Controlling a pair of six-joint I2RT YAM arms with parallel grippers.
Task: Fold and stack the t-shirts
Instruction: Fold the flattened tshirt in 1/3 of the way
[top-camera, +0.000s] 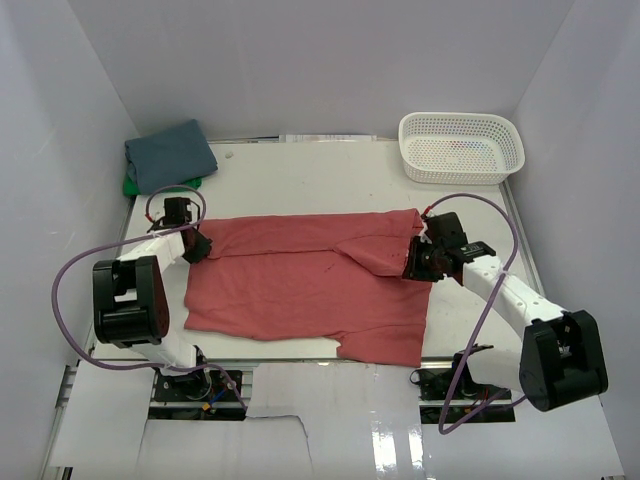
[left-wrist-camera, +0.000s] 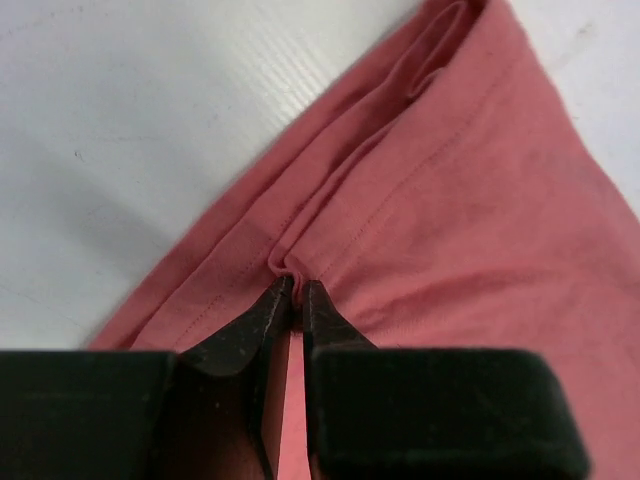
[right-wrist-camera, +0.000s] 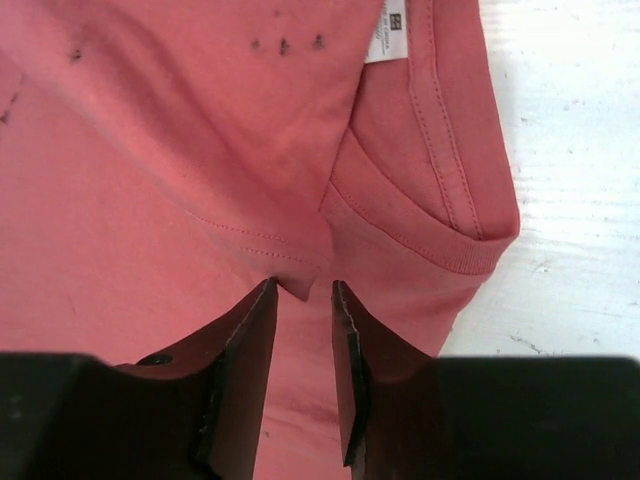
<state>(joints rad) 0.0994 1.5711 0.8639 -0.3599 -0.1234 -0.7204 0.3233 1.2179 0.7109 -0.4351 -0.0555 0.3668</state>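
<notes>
At the centre of the white surface (top-camera: 300, 180), the coral-red t-shirt (top-camera: 290, 290) is lying spread out, its length running left to right and its collar end facing the right arm. Along its far edge, layers of cloth are overlapping, and a flap at the right is reaching down toward the middle. The left gripper (left-wrist-camera: 296, 290) is sitting at the shirt's left edge, near the far corner. Its jaws are standing almost together with only a thin slit between them, and a small raised ridge of stitched hem is meeting their tips. Whether the jaws are clamping that ridge cannot be told. The right gripper (right-wrist-camera: 303, 290) is sitting at the shirt's right edge, beside the collar (right-wrist-camera: 445, 150) and the small white neck label (right-wrist-camera: 388, 32). Its jaws are standing apart, and the corner of a folded layer is pointing into the gap without being clamped. At the far left corner, the slate-blue t-shirt (top-camera: 170, 155) is lying folded on top of the bright green t-shirt (top-camera: 131, 186), of which only an edge is showing. At the far right corner, a white mesh basket (top-camera: 460, 172) is standing well apart from all three shirts.
</notes>
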